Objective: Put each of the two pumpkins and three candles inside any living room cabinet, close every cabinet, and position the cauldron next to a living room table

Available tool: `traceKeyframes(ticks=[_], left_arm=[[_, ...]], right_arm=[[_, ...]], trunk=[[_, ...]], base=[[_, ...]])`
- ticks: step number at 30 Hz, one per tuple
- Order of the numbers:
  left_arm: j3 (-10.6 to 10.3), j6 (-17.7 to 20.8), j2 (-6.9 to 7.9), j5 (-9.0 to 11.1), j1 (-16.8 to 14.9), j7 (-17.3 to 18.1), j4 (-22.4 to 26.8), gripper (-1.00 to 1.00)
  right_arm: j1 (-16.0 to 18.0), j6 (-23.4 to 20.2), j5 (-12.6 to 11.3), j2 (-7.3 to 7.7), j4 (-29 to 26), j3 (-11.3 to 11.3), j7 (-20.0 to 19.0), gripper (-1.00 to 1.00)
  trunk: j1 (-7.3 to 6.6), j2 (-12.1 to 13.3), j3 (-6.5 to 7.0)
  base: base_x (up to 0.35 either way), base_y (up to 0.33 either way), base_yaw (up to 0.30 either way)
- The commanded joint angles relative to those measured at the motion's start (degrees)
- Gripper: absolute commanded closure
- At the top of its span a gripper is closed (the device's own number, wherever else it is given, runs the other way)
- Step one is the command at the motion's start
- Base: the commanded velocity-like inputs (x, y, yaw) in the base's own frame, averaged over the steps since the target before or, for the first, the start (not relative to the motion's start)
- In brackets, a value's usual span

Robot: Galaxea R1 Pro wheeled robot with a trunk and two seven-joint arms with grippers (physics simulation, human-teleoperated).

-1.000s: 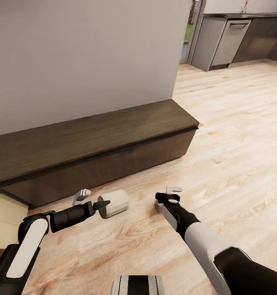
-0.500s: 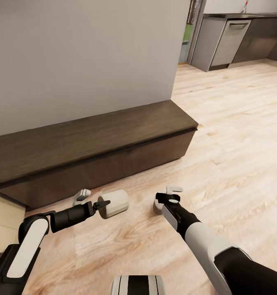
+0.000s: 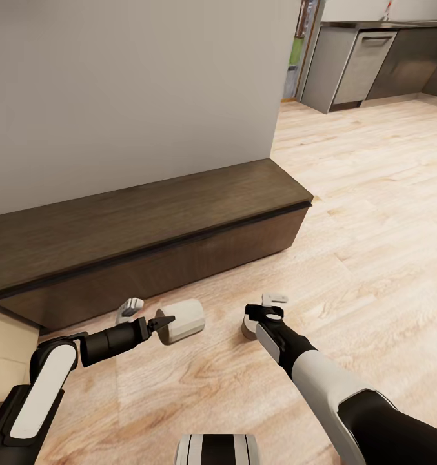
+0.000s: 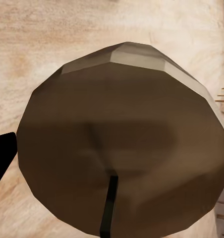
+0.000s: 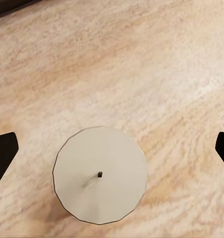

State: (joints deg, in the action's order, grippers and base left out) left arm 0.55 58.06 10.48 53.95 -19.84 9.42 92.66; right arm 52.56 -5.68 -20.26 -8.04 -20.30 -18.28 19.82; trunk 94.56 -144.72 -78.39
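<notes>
On the plank floor [image 3: 373, 213], just in front of the long dark cabinet [image 3: 147, 219], I have two candles in play. My left pincer [image 3: 144, 314] grips one cream candle [image 3: 181, 320] across its body, tipped over so its long axis runs nearly level and its wick end faces back along my wrist camera [image 4: 122, 144]. My right pincer [image 3: 262, 309] hangs spread wide above a second candle [image 5: 99, 174], which stands upright on the floor, wick pointing straight up at the lens.

My worry is that upright candle: it sits off-centre between the fingers, so closing now could push it over and send it rolling. The held one could also twist in the grip, since I hold it sideways.
</notes>
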Motion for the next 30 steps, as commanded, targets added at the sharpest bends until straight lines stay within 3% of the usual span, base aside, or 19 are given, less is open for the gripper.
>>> traceKeyframes(ticks=[1,13,20,25,30], left_arm=[[0.1,0.2,0.02,-0.4,0.0,0.6,0.0,1.00],[0.4,0.2,0.16,0.0,0.0,0.6,0.0,1.00],[0.4,0.3,0.36,2.7,0.0,0.6,0.0,1.00],[0.4,0.3,0.40,3.0,0.0,0.6,0.0,1.00],[0.5,0.3,0.42,3.0,0.0,0.6,0.0,1.00]], right_arm=[[0.0,-0.4,-0.3,0.04,-0.1,-0.5,0.2,-1.00],[0.0,0.0,-0.2,0.08,-0.2,-0.5,-2.3,-1.00],[0.0,0.0,-0.2,0.12,-0.2,-0.5,-2.8,-1.00],[0.0,0.0,-0.2,0.13,-0.2,-0.5,-2.9,-1.00],[0.0,0.0,-0.2,0.11,-0.2,-0.5,-2.9,-1.00]], trunk=[[-0.01,0.0,-0.04],[-0.01,0.0,-0.04],[-0.01,0.0,-0.04],[0.12,-0.1,-1.15],[0.12,-0.1,-1.15]], base=[[0.000,0.000,0.000],[0.000,0.000,0.000],[0.000,0.000,0.000],[0.000,0.000,0.000],[0.000,0.000,0.000]])
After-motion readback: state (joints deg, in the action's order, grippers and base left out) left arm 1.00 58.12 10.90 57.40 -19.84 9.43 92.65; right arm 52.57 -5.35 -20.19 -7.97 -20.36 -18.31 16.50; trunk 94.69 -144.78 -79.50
